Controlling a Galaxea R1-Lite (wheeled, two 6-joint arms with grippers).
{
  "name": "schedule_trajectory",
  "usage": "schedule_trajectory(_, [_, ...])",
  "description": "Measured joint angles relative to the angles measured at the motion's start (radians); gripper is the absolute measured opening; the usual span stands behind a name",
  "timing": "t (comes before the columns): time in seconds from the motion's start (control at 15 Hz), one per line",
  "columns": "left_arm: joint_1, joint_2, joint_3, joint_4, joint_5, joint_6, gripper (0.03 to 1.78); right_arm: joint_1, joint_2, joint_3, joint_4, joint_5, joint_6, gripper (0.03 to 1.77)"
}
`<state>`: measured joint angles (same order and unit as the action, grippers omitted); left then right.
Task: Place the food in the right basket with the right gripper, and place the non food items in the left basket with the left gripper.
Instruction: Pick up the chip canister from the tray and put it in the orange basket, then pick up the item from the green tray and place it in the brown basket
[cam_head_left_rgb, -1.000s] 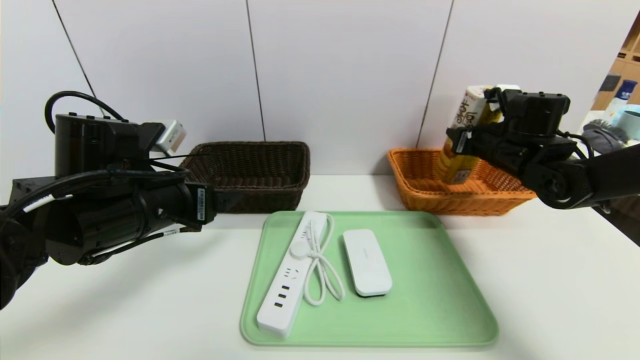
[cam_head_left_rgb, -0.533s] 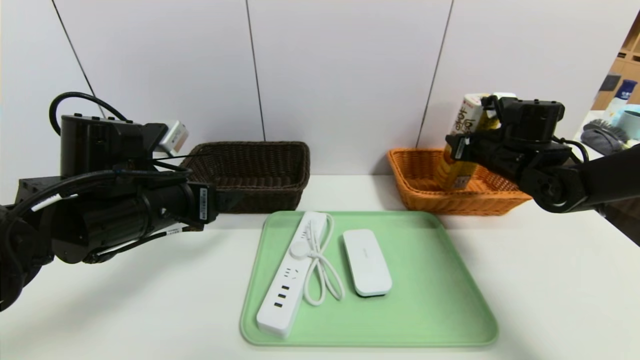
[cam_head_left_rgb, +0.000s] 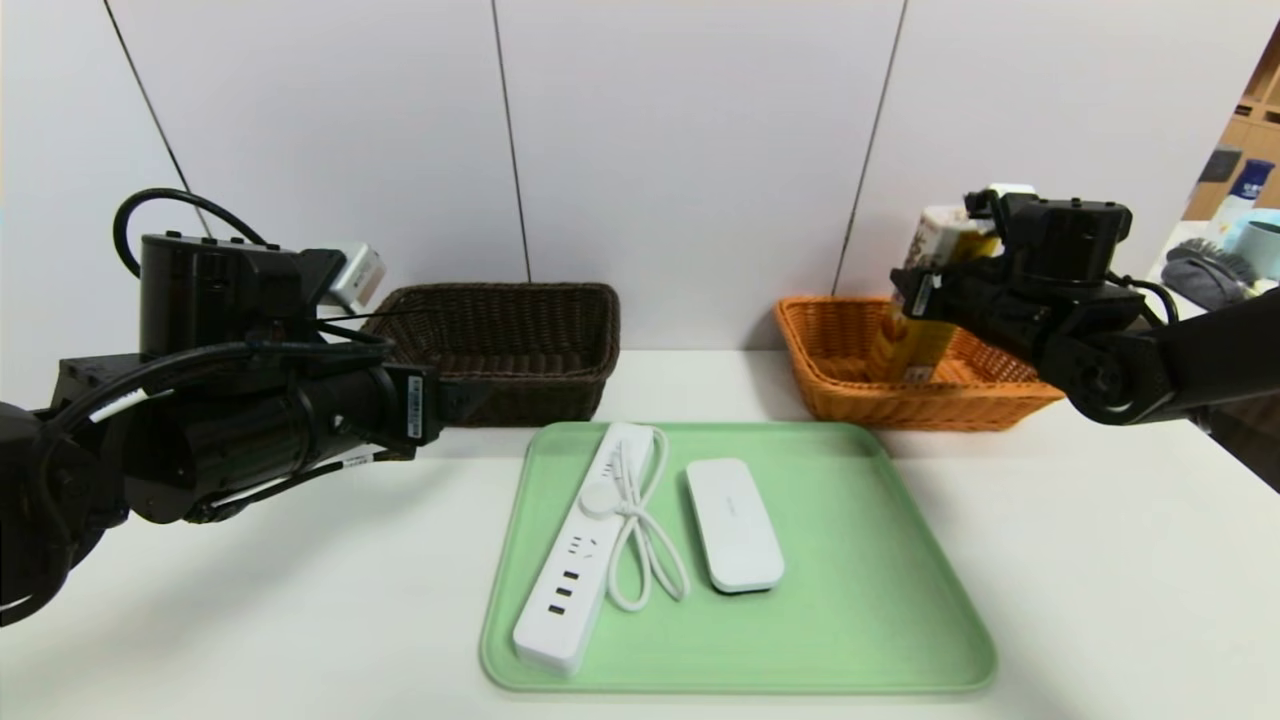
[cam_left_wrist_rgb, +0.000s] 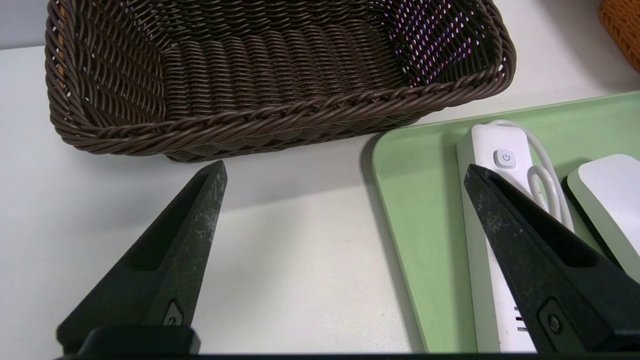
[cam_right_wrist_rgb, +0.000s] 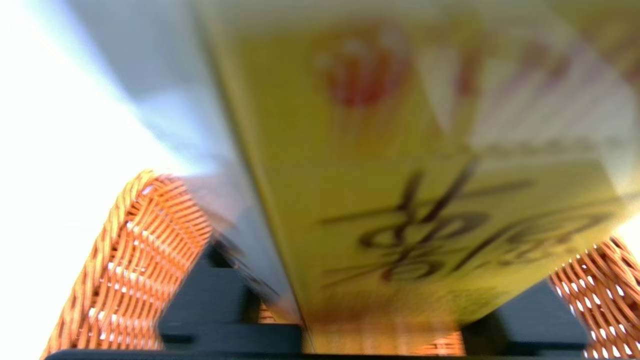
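A yellow drink carton (cam_head_left_rgb: 920, 330) stands tilted inside the orange right basket (cam_head_left_rgb: 830, 390), its lower end down in the basket. My right gripper (cam_head_left_rgb: 925, 300) hovers over that basket; it is open, its fingers (cam_right_wrist_rgb: 210, 295) spread on either side of the carton (cam_right_wrist_rgb: 400, 200), which is blurred by motion. On the green tray (cam_head_left_rgb: 880, 600) lie a white power strip (cam_head_left_rgb: 575, 560) with its coiled cord and a flat white device (cam_head_left_rgb: 735, 525). My left gripper (cam_left_wrist_rgb: 345, 170) is open and empty over the table, between the brown left basket (cam_left_wrist_rgb: 280, 107) and the tray's edge (cam_left_wrist_rgb: 420, 200).
The brown basket (cam_head_left_rgb: 500, 300) stands at the back left and holds nothing. In the left wrist view the power strip (cam_left_wrist_rgb: 487, 145) and white device (cam_left_wrist_rgb: 607, 185) lie close to one finger. Clutter sits at the far right edge.
My right gripper lowered the carton into the orange basket, then stayed put while the carton sank further and tilted. The left arm barely moved.
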<state>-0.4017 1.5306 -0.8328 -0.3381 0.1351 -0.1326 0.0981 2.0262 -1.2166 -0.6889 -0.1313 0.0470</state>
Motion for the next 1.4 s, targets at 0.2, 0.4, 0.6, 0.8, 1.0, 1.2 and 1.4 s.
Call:
schedule_trajectory(0.2, [0.0, 0.0, -0.002, 0.0, 0.001, 0.0, 1.69, 0.0, 0.0, -0.001, 0.0, 0.005, 0.0, 1.28])
schedule_trajectory(0.4, [0.0, 0.0, -0.003, 0.001, 0.001, 0.0, 1.69, 0.0, -0.001, 0.0, 0.001, 0.005, 0.001, 1.42])
schedule_trajectory(0.6, [0.0, -0.001, -0.004, 0.001, 0.004, 0.0, 1.69, 0.0, -0.012, 0.0, -0.002, 0.004, 0.001, 1.51])
schedule_trajectory(0.8, [0.0, -0.004, -0.01, 0.001, 0.018, 0.001, 1.69, 0.006, -0.071, 0.0, 0.004, 0.003, -0.016, 1.57])
schedule_trajectory(1.0, [-0.001, -0.004, -0.042, 0.002, 0.024, 0.002, 1.69, 0.014, -0.172, -0.016, 0.014, 0.019, -0.059, 1.62])
schedule_trajectory(1.2, [-0.014, -0.005, -0.057, 0.005, 0.025, 0.003, 1.69, 0.017, -0.274, -0.028, 0.061, 0.065, -0.084, 1.65])
schedule_trajectory(1.4, [-0.029, -0.013, -0.06, 0.011, 0.049, 0.005, 1.69, 0.047, -0.397, -0.049, 0.254, 0.074, -0.09, 1.67])
